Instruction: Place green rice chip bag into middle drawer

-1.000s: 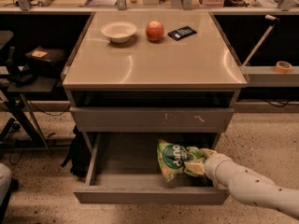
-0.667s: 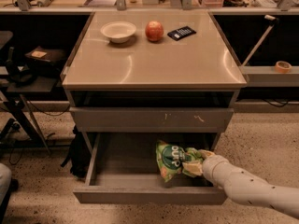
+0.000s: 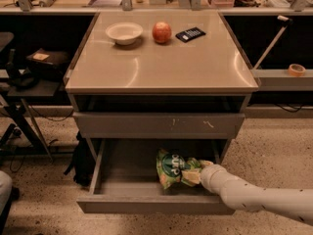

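Observation:
The green rice chip bag point(image 3: 172, 166) is inside the open middle drawer point(image 3: 146, 204), right of centre and tilted up on its edge. The drawer is pulled out from the cabinet and has a plain front panel. My gripper point(image 3: 198, 173) reaches in from the lower right on a white arm point(image 3: 254, 197). It is shut on the bag's right end, and the bag partly hides its fingers.
Above the open drawer is a closed grey drawer front point(image 3: 156, 124) with pale scratches. On the cabinet top are a white bowl point(image 3: 124, 33), a red apple point(image 3: 162, 32) and a black flat object point(image 3: 190, 34). A dark bag point(image 3: 80, 163) lies on the floor to the left.
My gripper and the bag have shifted slightly left inside the drawer. Nothing else has moved.

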Controlling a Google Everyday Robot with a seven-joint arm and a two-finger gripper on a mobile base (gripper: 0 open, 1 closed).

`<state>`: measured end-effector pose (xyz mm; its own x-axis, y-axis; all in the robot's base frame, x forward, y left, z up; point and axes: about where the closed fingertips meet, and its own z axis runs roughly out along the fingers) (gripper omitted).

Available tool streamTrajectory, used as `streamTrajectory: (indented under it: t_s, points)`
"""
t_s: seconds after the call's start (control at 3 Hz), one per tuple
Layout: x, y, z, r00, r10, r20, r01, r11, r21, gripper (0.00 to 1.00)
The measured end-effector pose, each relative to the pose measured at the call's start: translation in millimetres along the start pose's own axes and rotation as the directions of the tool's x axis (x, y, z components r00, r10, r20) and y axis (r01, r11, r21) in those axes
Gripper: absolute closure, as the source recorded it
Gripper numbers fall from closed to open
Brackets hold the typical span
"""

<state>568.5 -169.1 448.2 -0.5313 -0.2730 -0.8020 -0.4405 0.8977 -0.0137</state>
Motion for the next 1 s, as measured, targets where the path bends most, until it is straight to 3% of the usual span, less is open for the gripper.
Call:
streamTrajectory:
  t_s: [0.33,1.0]
  points:
    - [1.9,1.0,1.6,1.0,0.003,-0.002,-0.003,1.0,-0.002,1.0]
    - [1.9,1.1,1.6,1.0,0.003,-0.002,-0.003,1.0,-0.002,0.58]
